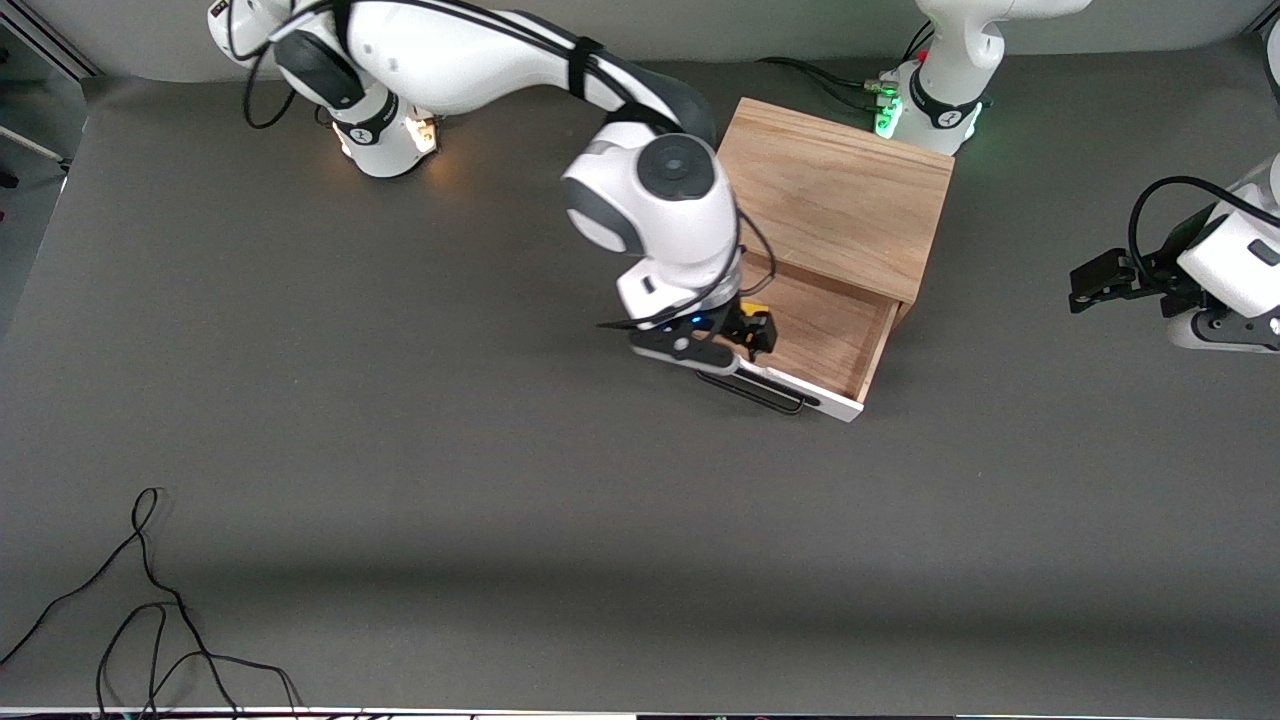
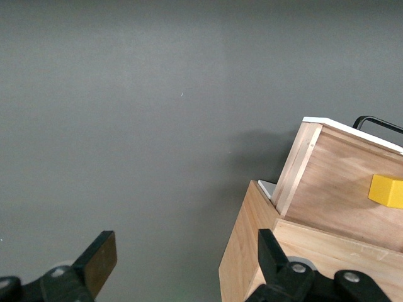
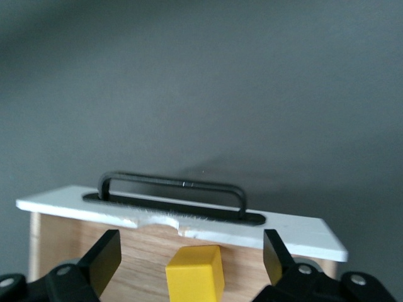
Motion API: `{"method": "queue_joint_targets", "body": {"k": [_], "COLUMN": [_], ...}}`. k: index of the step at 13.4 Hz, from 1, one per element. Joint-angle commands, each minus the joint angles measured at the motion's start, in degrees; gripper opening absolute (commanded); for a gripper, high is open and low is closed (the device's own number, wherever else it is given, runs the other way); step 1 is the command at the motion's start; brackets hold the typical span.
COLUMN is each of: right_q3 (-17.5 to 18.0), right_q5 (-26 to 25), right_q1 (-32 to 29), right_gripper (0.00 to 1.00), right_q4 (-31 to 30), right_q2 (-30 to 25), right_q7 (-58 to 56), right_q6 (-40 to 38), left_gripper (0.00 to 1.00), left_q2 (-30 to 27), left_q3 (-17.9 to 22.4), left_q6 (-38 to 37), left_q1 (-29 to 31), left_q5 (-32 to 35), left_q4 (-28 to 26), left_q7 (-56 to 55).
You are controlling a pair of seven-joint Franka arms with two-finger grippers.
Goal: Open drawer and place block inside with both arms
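My right gripper (image 1: 738, 340) hangs spread over the pulled-out drawer (image 1: 830, 335), the block (image 3: 195, 274) lying inside beneath it. My left gripper (image 1: 1085, 282) waits agape beside the drawer.

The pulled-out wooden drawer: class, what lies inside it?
A small yellow cube sits on the drawer floor, between the open right hand's fingers. That hand covers part of the floor beneath it.
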Motion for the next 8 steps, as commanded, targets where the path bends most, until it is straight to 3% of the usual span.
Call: {"method": "queue_joint_targets", "body": {"k": [1, 4, 8], "right_q3": [8.18, 8.37, 7.32], "right_q5": [-0.67, 0.81, 4.32], "right_q1": [-9.67, -16.53, -25.15], "right_gripper": [1.0, 1.0, 1.0], "right_q4": [-1.43, -2.65, -10.29], "right_q2": [-4.99, -10.17, -18.78], "right_q7": [0.85, 0.77, -16.7], "right_q6": [-4.97, -10.16, -10.96], "left_gripper": [1.0, 1.0, 1.0], "left_q2": [-1.25, -1.25, -1.25], "left_q3": [-0.05, -0.05, -0.05], "left_q6": [-0.03, -0.03, -0.03], "left_q1": [-0.27, -0.27, -0.27], "left_q5": [0.68, 0.68, 0.68], "left_q4": [-1.21, -1.21, -1.21], "left_q7": [-0.7, -0.79, -0.79]}}
